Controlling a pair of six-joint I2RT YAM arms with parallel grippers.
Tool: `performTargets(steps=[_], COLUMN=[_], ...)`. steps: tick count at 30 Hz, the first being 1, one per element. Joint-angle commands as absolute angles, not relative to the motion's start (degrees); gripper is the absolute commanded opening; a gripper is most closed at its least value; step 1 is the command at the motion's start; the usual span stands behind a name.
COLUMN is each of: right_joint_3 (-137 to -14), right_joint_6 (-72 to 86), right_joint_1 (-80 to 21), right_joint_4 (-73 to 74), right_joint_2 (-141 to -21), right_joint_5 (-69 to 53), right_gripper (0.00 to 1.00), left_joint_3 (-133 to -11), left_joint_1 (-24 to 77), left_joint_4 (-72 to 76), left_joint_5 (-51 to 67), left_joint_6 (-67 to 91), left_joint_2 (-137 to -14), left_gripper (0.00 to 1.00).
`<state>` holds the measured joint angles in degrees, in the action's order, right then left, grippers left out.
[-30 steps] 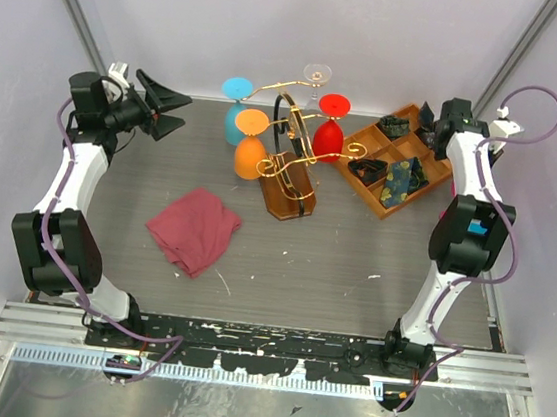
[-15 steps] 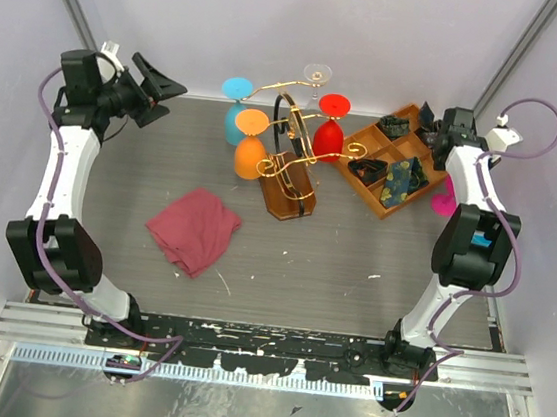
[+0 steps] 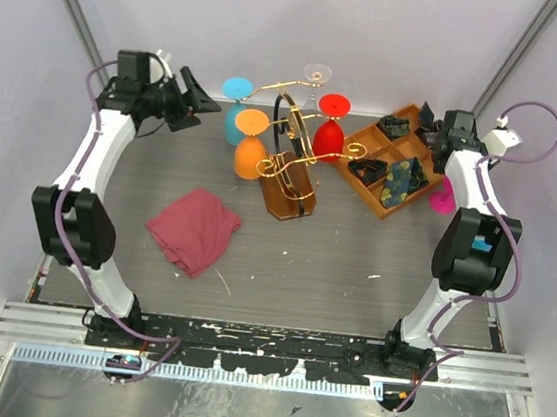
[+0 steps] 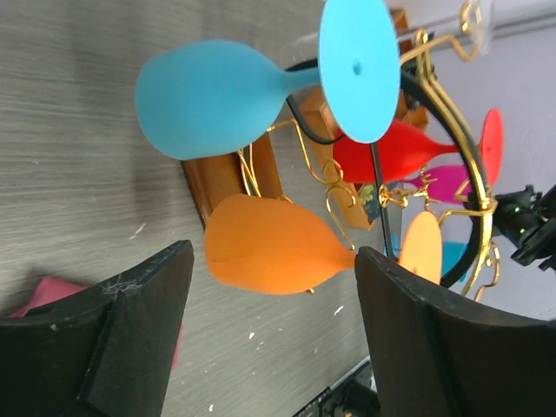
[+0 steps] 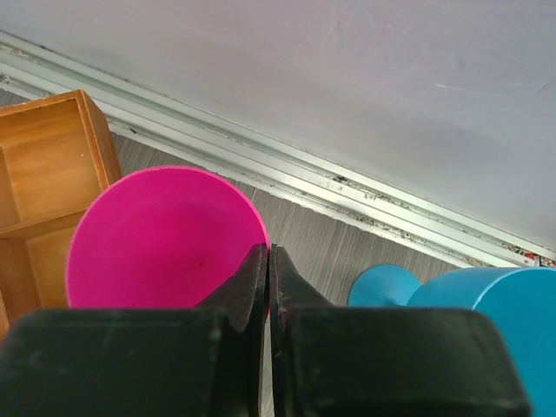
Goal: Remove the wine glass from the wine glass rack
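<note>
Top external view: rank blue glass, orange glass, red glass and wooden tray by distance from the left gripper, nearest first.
1. Blue glass, just right of the left gripper.
2. Orange glass, right and slightly nearer the bases.
3. Red glass, further right.
4. Wooden tray, far right.

The grey wood-grain worktop (image 3: 353, 262) carries a crumpled maroon cloth (image 3: 194, 229), a compartmented wooden tray (image 3: 365, 141) and the brown-based, gold-wire wine glass rack (image 3: 286, 196).

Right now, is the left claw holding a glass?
No, the left gripper is wide open, with the orange glass ahead of its fingers, untouched.
</note>
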<state>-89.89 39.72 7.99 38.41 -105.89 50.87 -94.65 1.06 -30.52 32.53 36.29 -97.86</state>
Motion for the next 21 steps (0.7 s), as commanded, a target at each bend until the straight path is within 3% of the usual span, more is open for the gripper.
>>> performTargets(steps=[1, 3, 5, 11, 21], right_joint_3=[-86.93, -86.65, -86.22, -84.16, -81.75], right_joint_6=[39.23, 38.82, 38.61, 37.9, 37.43], right_joint_1=[7.64, 7.65, 7.72, 7.82, 7.83], right_joint_4=[39.61, 39.47, 39.46, 38.39, 38.23], right_joint_2=[-104.22, -104.05, -103.77, -102.17, -100.33], right_joint_5=[45.63, 45.56, 45.7, 44.25, 44.18], right_gripper=[0.0, 0.0, 0.0, 0.0, 0.04], left_joint_3=[-97.6, -97.44, -97.43, -94.75, -92.05], left_joint_1=[5.1, 6.23, 7.02, 7.29, 7.29], left_joint_4=[-27.93, -25.23, -23.1, -18.98, -18.01], left_joint_5=[34.11, 35.32, 36.31, 34.46, 30.16], left_joint_6=[36.97, 38.83, 40.21, 41.77, 43.29], left_joint_2=[-100.67, -101.65, -102.29, -99.78, -96.93], left_gripper=[0.77, 0.67, 0.63, 0.78, 0.77])
